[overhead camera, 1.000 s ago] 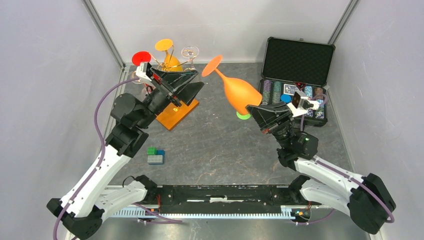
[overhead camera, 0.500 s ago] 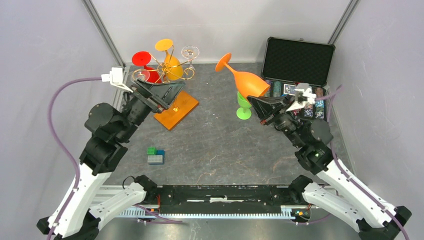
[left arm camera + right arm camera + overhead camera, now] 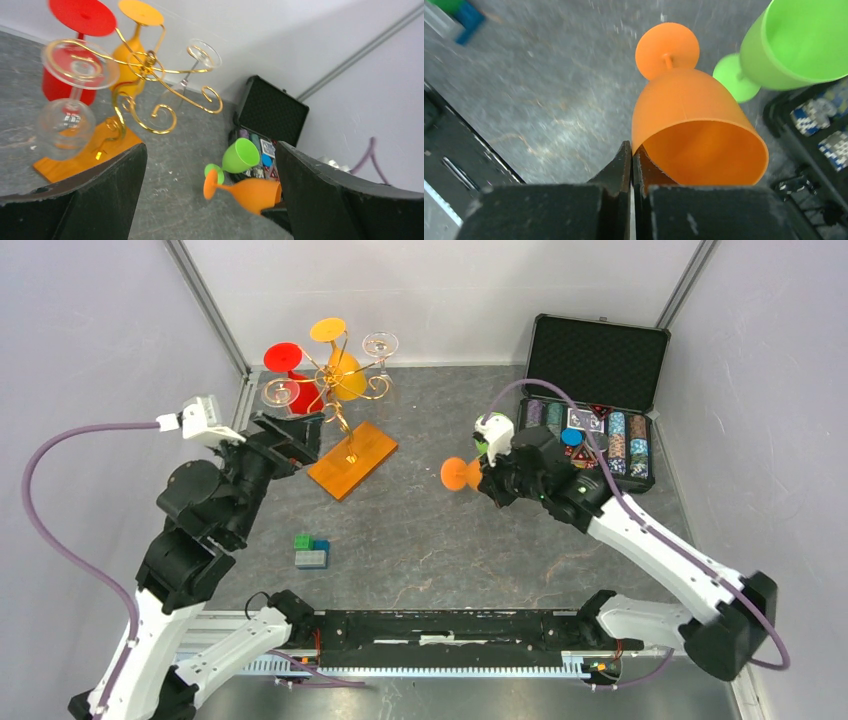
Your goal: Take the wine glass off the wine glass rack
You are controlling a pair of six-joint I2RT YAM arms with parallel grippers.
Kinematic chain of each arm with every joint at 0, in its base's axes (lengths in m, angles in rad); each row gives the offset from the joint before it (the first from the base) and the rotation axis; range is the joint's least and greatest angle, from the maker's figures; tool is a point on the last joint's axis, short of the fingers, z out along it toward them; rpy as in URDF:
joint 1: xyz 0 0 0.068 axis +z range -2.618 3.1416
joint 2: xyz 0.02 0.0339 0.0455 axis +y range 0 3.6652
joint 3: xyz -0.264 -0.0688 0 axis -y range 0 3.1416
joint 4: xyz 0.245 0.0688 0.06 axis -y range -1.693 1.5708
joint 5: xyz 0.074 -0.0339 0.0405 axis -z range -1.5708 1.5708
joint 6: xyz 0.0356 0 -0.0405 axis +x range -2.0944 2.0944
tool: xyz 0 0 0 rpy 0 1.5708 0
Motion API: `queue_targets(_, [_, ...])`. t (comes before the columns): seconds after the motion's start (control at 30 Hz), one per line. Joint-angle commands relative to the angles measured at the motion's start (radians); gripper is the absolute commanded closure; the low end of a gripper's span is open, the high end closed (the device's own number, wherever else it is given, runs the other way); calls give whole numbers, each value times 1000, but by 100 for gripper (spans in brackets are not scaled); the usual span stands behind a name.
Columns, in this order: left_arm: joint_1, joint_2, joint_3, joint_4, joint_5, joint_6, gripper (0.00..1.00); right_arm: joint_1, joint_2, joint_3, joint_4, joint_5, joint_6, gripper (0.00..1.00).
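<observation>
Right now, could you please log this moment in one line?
right gripper: shut on orange wine glass rim | left gripper: open, empty | wine glass rack: upright, untouched

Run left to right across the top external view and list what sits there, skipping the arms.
wine glass rack → orange wine glass → poker chip case

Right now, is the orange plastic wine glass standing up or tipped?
Tipped sideways: the right claw pinches the orange plastic wine glass by its rim.
</observation>
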Motion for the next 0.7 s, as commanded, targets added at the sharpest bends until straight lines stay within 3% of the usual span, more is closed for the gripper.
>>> queue_targets(0.0, [-4, -54, -15, 28, -143, 53, 0, 9, 91, 63, -130, 31, -41, 100])
queue_targets(0.67, [-4, -91, -30, 28, -196, 103, 0, 77, 390, 352, -288, 181, -84, 99])
